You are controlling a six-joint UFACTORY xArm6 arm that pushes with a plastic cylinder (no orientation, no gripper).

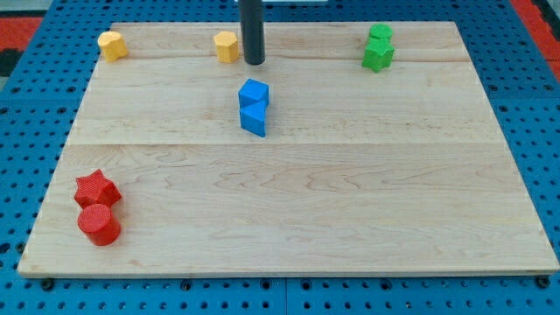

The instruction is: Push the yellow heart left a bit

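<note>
Two yellow blocks sit near the view's top edge of the wooden board (289, 201). One yellow block (227, 46) is at top centre and the other yellow block (112, 45) is at top left. I cannot tell which of them is the heart. My tip (254, 63) is just to the right of the centre yellow block, very close to it or touching its right side. The dark rod rises out of the view's top.
A blue cube (255, 92) and a second blue block (253, 119) sit together just below my tip. Two green blocks (379, 48) are at top right. A red star (96, 188) and a red cylinder (99, 224) are at bottom left.
</note>
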